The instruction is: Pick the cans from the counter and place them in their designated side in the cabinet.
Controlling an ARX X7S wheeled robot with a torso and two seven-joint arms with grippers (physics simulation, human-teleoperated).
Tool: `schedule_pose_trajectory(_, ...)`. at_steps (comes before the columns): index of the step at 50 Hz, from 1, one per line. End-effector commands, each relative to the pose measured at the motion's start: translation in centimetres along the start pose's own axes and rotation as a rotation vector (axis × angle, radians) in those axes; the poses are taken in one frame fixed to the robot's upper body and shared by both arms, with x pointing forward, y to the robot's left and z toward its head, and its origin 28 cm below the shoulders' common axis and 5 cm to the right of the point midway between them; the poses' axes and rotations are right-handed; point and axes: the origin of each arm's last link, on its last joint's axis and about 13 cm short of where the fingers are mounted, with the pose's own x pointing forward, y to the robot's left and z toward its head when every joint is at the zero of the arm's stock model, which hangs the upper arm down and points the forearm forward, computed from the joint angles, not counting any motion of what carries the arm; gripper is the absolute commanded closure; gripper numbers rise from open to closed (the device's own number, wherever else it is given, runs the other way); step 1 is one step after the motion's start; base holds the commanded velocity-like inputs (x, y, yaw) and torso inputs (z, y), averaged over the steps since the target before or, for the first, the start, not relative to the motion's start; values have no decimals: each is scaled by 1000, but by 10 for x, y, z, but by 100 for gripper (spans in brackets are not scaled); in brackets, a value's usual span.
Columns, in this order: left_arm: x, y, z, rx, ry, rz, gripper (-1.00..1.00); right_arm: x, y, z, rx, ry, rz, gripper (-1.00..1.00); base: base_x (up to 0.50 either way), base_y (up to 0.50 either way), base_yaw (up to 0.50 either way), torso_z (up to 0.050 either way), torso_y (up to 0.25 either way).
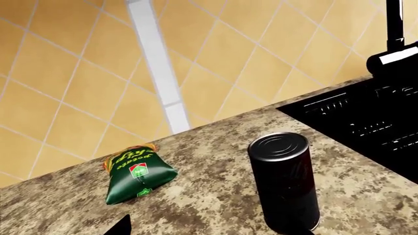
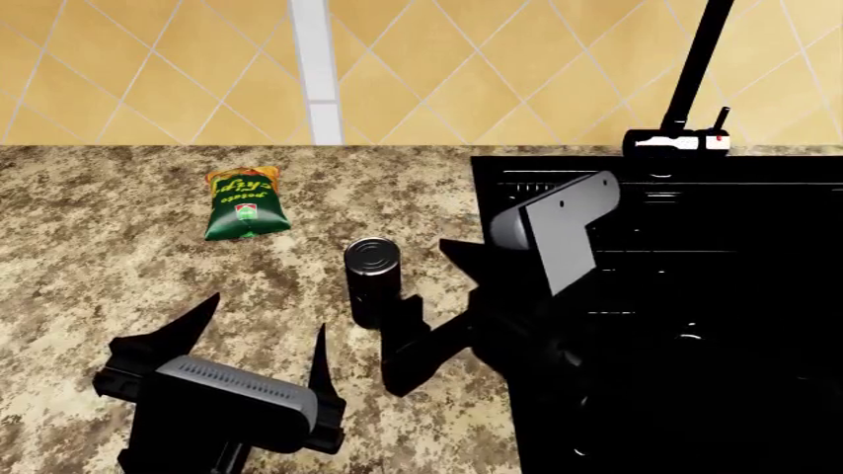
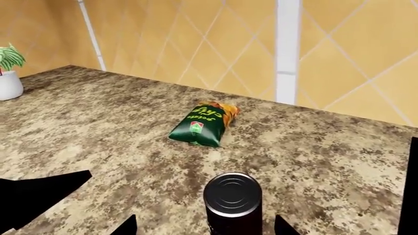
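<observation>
The dark can (image 2: 373, 279) with a silvery top stands upright on the granite counter (image 2: 118, 276), just left of the sink. My right gripper (image 2: 419, 314) is open, with the can (image 3: 233, 205) standing just ahead of its fingertips (image 3: 125, 226), untouched as far as I can see. My left gripper (image 2: 257, 331) is open and empty, low over the counter in front and to the left of the can. In the left wrist view the can (image 1: 285, 182) is close by. The white can and the cabinet are out of view.
A green-and-orange chip bag (image 2: 244, 205) lies on the counter behind and left of the can. The black sink (image 2: 685, 257) with its faucet (image 2: 685, 89) is at the right. A tiled wall (image 2: 158, 69) rises behind. A potted plant (image 3: 8, 73) stands at the counter's far left.
</observation>
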Motion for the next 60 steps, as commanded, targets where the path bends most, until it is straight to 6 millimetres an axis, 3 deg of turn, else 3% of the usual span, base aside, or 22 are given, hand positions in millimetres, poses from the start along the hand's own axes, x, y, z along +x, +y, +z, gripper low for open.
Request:
schedule_pose_trajectory(1, 0, 0, 0, -1, -1, 1, -100, 5, 11, -26, 78, 85, 52, -100, 0, 0, 0, 0, 0)
schedule_pose_trajectory(10, 0, 0, -1, -3, -2, -1, -100, 9, 17, -29, 85, 106, 78, -100, 0, 0, 0, 0, 0)
schedule_pose_trajectory(60, 1, 0, -2, -6, -7, 1, -100, 63, -4, -55, 55, 225, 2, -100, 0, 0, 0, 0, 0)
